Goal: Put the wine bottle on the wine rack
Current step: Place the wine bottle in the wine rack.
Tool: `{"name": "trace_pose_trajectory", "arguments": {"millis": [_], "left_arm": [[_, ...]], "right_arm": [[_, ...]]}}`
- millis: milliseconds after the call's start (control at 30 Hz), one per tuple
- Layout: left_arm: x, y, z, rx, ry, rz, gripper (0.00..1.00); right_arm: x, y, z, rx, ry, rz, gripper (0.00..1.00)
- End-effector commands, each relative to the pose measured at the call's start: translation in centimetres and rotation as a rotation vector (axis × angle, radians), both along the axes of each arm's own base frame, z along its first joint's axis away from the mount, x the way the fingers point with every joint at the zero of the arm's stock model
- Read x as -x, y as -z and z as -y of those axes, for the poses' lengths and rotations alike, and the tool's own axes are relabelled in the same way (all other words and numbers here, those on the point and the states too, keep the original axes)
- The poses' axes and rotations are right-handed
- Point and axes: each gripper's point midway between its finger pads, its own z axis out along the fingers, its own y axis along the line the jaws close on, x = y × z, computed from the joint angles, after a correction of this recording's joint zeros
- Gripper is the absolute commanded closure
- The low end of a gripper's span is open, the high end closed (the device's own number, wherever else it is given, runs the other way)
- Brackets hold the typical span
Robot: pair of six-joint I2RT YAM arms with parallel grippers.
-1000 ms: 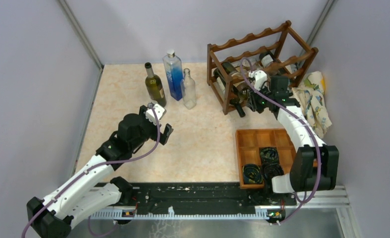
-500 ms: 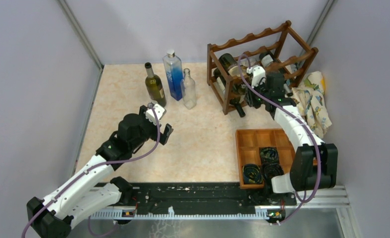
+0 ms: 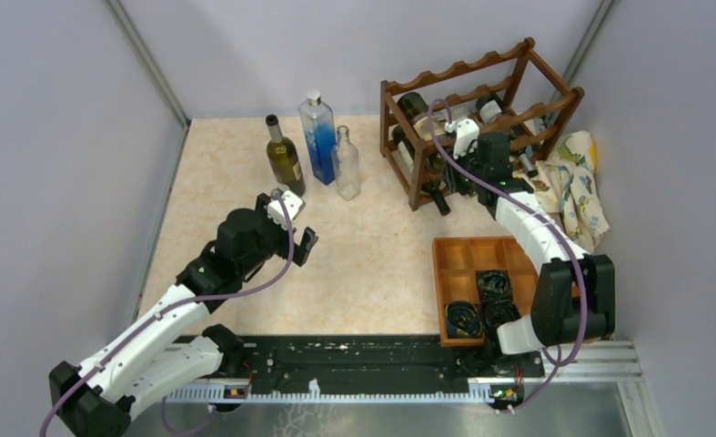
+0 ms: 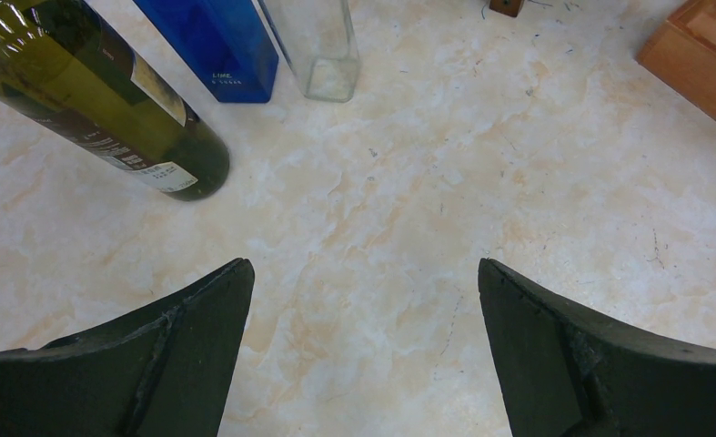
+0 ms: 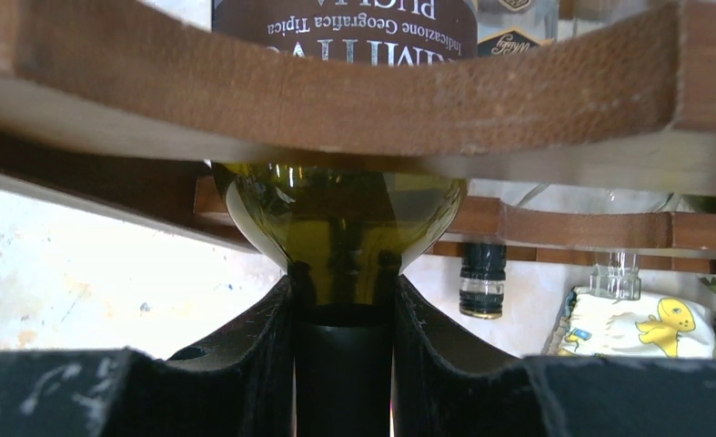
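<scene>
The right arm reaches out long toward 1 o'clock. Its right gripper (image 5: 343, 291) is clenched on the neck of the wine bottle (image 5: 345, 214), which lies on its side with its shoulder under a scalloped rail of the wine rack (image 5: 336, 96). The left arm is bent low, and the left gripper (image 4: 363, 269) hangs spread wide and empty over the table (image 3: 372, 255).

Three bottles stand at 11 o'clock: one green (image 3: 285, 159), one blue (image 3: 318, 137), one clear (image 3: 346, 168). There is one compartment tray (image 3: 468, 250) at 4 o'clock and one cloth (image 3: 577, 187) at 2. The rack sits tight in the far right corner, and bare tabletop lies between the left gripper and the tray.
</scene>
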Motion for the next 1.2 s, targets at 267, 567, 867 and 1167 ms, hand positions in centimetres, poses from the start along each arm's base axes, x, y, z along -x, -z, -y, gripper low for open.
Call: {"name": "trace_pose_trajectory", "arguments": {"millis": [267,567,867,1167], "left_arm": [[-0.1,-0.2,0.2,0.001,0.017,0.013,0.01],[-0.1,-0.1,0.2,0.0,0.018,0.013,0.01],[-0.1,-0.1,0.2,0.0,0.017,0.013,0.01],[-0.1,-0.1,0.2,0.0,0.019,0.011,0.01]], "right_arm": [[-3.8,-6.6,-1.7,-0.131,0.031,0.27,1.0],[-3.9,-6.0,-2.5,-0.141,0.021,0.258,0.95],[-4.8,-5.2,-2.3,-0.125,0.064,0.208,0.92],[-5.3,-5.4,-2.5,-0.116,0.062,0.216,0.88]]}}
